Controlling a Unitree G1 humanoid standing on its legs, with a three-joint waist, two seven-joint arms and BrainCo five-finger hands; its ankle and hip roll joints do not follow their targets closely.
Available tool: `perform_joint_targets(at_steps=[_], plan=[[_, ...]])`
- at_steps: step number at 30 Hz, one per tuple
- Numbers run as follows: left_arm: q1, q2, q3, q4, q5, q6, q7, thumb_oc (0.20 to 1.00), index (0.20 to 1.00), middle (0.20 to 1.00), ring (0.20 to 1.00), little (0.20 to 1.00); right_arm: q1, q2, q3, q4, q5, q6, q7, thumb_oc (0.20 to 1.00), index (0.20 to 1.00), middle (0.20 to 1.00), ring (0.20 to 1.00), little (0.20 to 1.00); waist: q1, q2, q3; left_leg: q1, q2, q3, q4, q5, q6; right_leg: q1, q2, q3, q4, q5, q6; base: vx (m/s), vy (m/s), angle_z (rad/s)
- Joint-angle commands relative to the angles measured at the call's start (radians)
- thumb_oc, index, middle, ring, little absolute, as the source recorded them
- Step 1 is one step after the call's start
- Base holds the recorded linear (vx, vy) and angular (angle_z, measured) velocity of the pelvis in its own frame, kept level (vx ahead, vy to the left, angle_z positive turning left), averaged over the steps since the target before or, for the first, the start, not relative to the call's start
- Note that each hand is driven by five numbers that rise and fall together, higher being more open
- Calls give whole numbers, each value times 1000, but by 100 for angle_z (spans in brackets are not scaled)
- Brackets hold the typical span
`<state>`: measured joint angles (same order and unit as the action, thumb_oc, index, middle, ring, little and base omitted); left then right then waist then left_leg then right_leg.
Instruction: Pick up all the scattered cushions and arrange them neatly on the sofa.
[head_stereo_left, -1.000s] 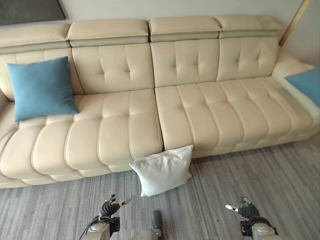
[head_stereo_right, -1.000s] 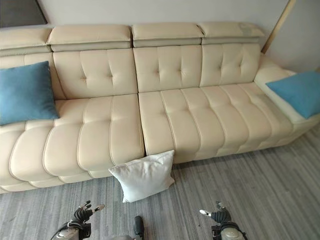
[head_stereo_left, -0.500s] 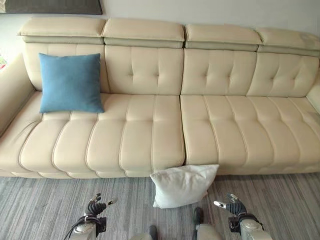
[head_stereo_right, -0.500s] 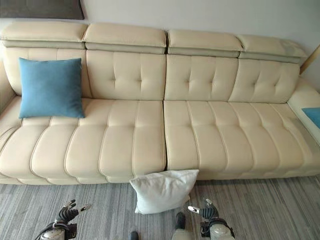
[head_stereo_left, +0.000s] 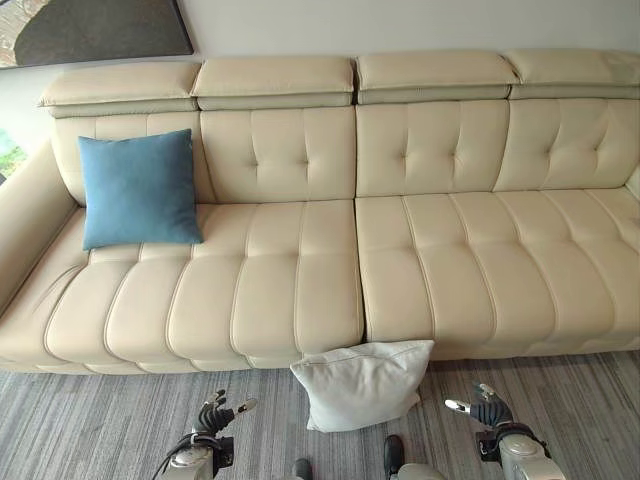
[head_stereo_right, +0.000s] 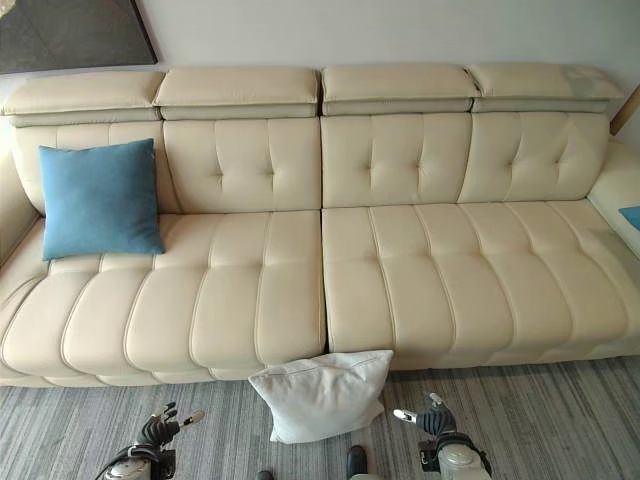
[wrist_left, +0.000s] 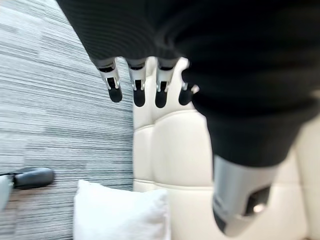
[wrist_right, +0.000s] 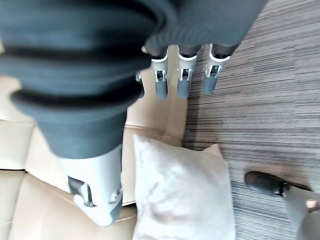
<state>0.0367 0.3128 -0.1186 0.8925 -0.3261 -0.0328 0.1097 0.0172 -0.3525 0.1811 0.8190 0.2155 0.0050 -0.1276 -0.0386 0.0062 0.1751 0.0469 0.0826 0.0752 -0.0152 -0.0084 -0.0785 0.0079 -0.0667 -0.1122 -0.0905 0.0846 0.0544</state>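
Nearest the robot, both hands hang low over the grey floor (head_stereo_left: 100, 430), the left hand (head_stereo_left: 213, 418) and right hand (head_stereo_left: 487, 411) each with fingers relaxed and holding nothing, likely waiting to reach. Between them, slightly ahead, a white cushion (head_stereo_left: 360, 383) lies on the floor, leaning against the front of the sofa (head_stereo_left: 300, 290); it seems the next one to lift. Farther back, a blue cushion (head_stereo_left: 138, 188) stands propped against the backrest at the left end, apparently already placed. Another blue piece (head_stereo_right: 631, 216) peeks at the far right.
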Motion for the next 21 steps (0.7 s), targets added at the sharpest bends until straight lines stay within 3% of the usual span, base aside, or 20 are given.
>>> perform_joint_targets(at_steps=[1,3,5,12,13,17,18,21], plan=[[-103,17,-39,50,-3,-24,20,1000,1000,1000,1000,1000,-66,-47,4,27,-6,-24,-29,1000,1000,1000,1000,1000,0,-26,61,-129,33,-57,81,18,-20,17,-28,-18,102,-188,4,0,14,34],[-103,16,-35,83,-6,-28,21,1000,1000,1000,1000,1000,-70,-44,9,63,-6,-21,-27,1000,1000,1000,1000,1000,-4,-14,44,-111,47,-41,19,28,-13,-8,-17,-15,105,-193,10,47,62,18],[-145,24,-55,114,11,-41,50,1000,1000,1000,1000,1000,-110,-44,24,130,-13,-19,-55,1000,1000,1000,1000,1000,-4,-10,70,-160,46,-26,14,36,-10,-86,-20,-7,134,-191,7,-103,77,-3],[-336,63,-102,189,-33,-79,146,1000,1000,1000,1000,1000,-321,-24,84,282,69,-26,-117,1000,1000,1000,1000,1000,18,-25,158,-387,53,-7,120,25,-7,-366,-33,32,265,-170,9,-150,17,-22],[-414,84,-120,205,-53,-86,167,1000,1000,1000,1000,1000,-402,-33,92,293,111,-38,-140,1000,1000,1000,1000,1000,19,-25,184,-479,46,-12,161,26,-8,-452,-41,31,295,-165,12,-107,-26,1],[-528,112,-149,218,-70,-99,197,1000,1000,1000,1000,1000,-527,-47,116,291,142,-54,-186,1000,1000,1000,1000,1000,10,-22,224,-628,44,-27,229,-5,-17,-605,-48,40,366,-187,19,-62,-9,5],[-614,136,-172,202,-75,-112,220,1000,1000,1000,1000,1000,-623,-63,134,274,156,-77,-222,1000,1000,1000,1000,1000,4,-20,245,-750,45,-40,281,-13,-16,-725,-52,47,415,-185,21,-146,-10,11],[-744,156,-192,130,-100,-141,264,1000,1000,1000,1000,1000,-766,-82,168,191,157,-108,-284,1000,1000,1000,1000,1000,-8,-22,268,-938,45,-63,359,-36,-13,-910,-56,57,485,-185,29,-70,-28,2]])
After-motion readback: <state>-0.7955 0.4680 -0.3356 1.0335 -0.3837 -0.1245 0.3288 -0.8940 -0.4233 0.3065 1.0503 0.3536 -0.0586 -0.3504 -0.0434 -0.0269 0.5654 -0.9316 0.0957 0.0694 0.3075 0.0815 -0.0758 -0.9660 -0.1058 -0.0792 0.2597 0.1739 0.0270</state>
